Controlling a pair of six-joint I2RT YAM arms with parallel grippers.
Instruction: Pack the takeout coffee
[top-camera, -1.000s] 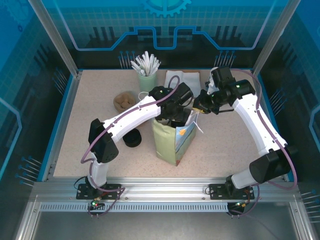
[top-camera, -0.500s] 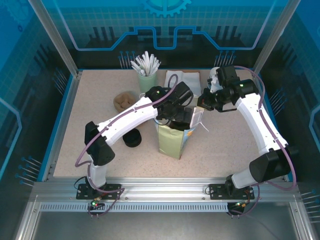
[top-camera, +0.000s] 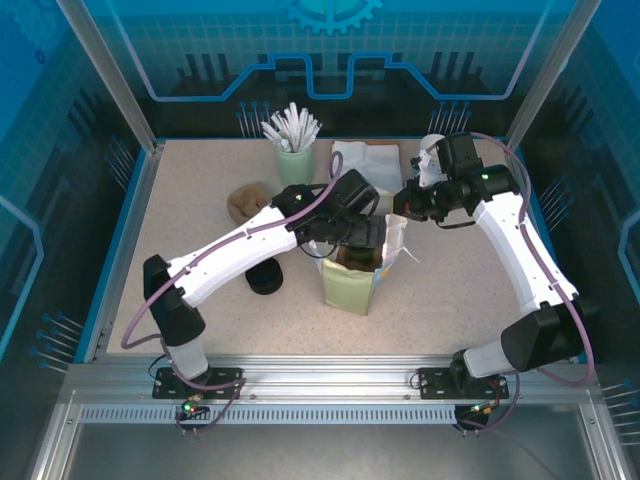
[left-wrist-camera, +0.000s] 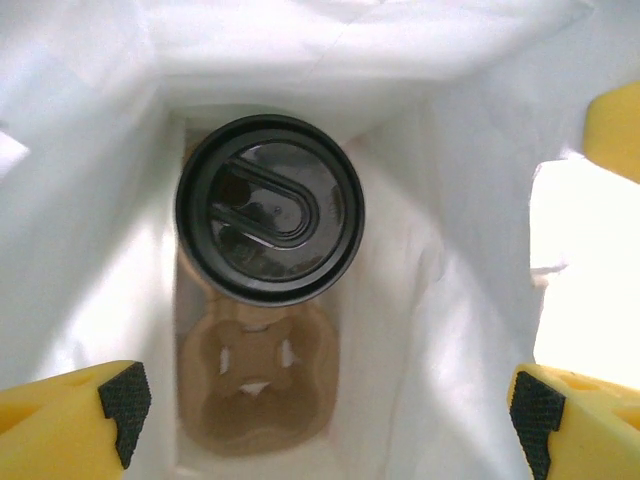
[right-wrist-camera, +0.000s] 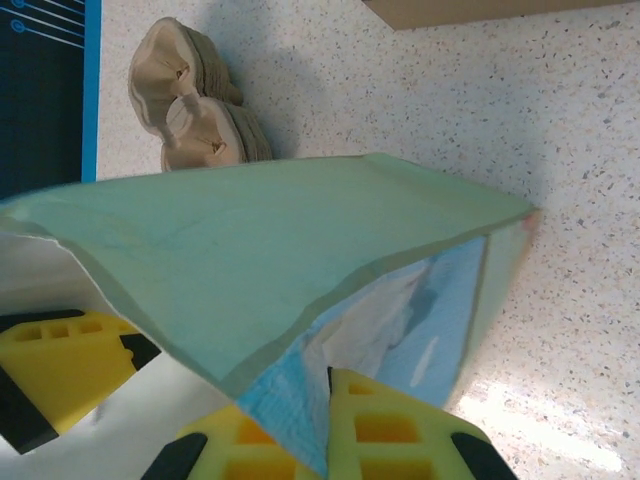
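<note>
While the table (top-camera: 180, 250) carries a tall green paper bag (top-camera: 350, 295) upright between the two arms, the right gripper (right-wrist-camera: 310, 445) is clamped tight on the bag's rim, pinching the paper wall between its yellow fingers and holding the mouth spread. Over to the left gripper (left-wrist-camera: 325, 405): it hangs inside that mouth, jaws spread about as wide as they go, gripping nothing, with white bag walls close outside both fingertips (left-wrist-camera: 125, 398). Straight below it, on the floor of the bag, lies a cardboard cup carrier (left-wrist-camera: 258, 385), and there's the coffee (left-wrist-camera: 270, 208), seated upright in the pocket beside the empty one, black lid on, well beneath the open fingers and touching neither. So the cup looks packed, and the job in hand reads as getting that left gripper out cleanly. Best way: rise straight up, jaws off the paper on both sides, with the right-hand pinch anchoring the bag. Snag a wall and the whole bag could topple.
</note>
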